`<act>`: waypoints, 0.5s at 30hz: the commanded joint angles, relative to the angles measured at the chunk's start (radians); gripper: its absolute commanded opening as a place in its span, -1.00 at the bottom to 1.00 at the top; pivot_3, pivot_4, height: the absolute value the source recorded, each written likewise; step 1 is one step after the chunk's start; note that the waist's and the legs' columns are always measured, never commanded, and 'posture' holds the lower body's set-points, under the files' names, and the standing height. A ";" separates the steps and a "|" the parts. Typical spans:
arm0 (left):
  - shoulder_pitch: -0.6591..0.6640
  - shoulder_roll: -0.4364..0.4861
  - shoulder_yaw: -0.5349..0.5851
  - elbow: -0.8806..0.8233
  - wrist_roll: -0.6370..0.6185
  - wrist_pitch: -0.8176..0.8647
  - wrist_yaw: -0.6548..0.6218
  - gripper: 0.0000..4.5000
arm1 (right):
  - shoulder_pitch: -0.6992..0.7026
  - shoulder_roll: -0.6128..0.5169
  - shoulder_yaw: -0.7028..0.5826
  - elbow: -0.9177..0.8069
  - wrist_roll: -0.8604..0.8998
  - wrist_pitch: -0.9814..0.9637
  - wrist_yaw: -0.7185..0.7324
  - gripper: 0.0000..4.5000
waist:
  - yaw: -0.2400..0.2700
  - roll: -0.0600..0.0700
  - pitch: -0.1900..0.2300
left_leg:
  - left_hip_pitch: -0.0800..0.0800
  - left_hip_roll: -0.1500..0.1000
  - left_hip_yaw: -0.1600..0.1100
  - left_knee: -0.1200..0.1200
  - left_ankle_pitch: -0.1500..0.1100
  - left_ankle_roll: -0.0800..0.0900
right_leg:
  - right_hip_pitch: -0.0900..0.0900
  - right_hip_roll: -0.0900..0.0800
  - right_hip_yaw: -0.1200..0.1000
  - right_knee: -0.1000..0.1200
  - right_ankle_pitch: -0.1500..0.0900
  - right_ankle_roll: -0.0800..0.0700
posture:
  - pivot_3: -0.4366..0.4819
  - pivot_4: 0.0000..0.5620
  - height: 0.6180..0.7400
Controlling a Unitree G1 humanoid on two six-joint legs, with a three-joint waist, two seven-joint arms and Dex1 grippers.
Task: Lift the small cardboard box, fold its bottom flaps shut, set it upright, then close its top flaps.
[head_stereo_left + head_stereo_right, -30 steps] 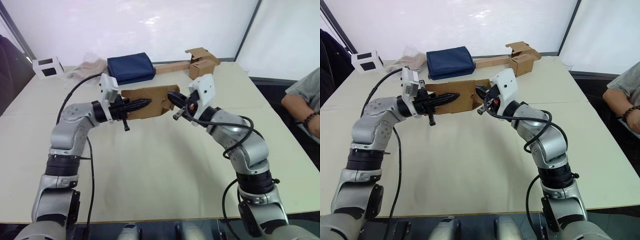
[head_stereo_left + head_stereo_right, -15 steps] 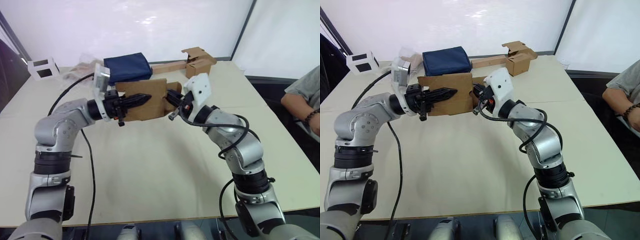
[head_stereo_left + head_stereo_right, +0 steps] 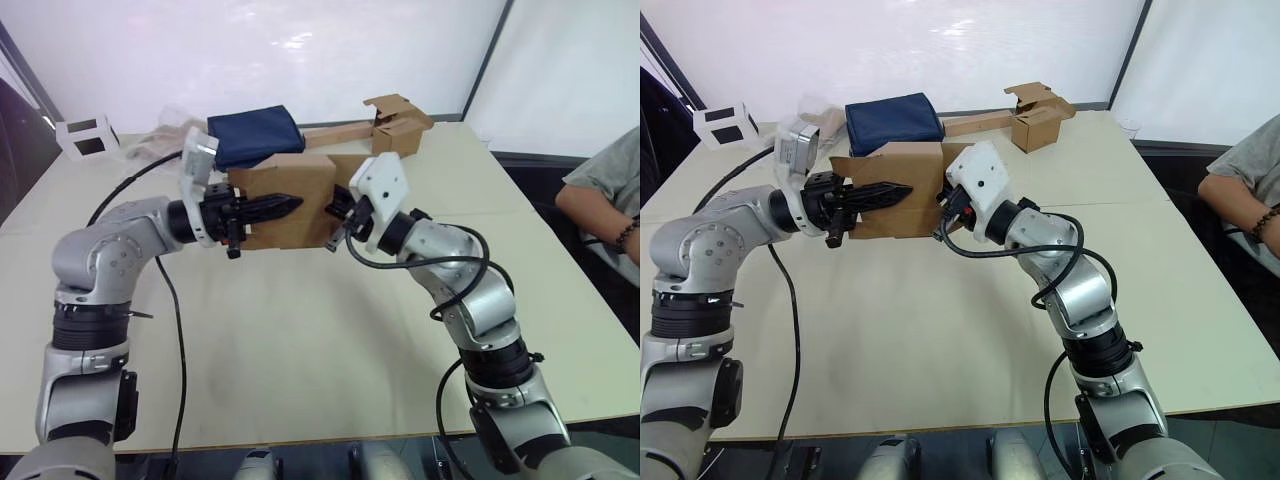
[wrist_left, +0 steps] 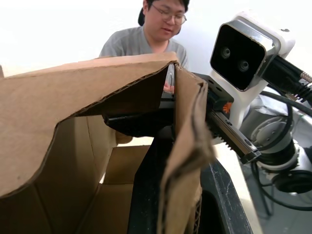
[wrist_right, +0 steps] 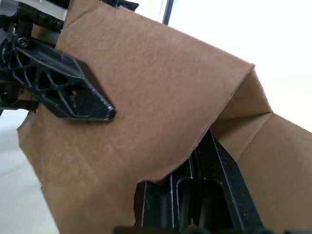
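The tabletop [image 3: 300, 340] is seen spread beneath both arms, pale and broad. The small cardboard box [image 3: 285, 200] is held above it, between the two tools, lifted off the surface with its brown side panel turned toward the head camera. The left tool [image 3: 285, 204] is laid across that panel from the robot's left, and in the left wrist view its fingers [image 4: 146, 195] are seen pinching a cardboard wall of the box, one inside and one outside. The right tool [image 3: 943, 207] is set against the opposite edge of the box; in the right wrist view its fingers [image 5: 214, 195] are pressed on a folded panel. Beyond the tools, farther from the robot, a navy blue fabric bundle [image 3: 255, 134] is seen lying on the tabletop, and to the right of it another brown box [image 3: 400, 122] with ragged flaps is placed. A person [image 3: 610, 190] is seated past the right tool, at the table's edge.
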 commanded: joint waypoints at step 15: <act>-0.049 -0.013 0.025 0.067 0.047 -0.083 0.048 -0.98 | 0.137 -0.135 -0.141 -0.033 -0.007 -0.002 0.044 -1.00 | 0.007 0.000 0.000 | 0.000 0.000 0.000 0.000 0.000 0.000 | 0.001 0.000 0.000 -0.001 0.000 0.000 | -0.05 -0.47 1.00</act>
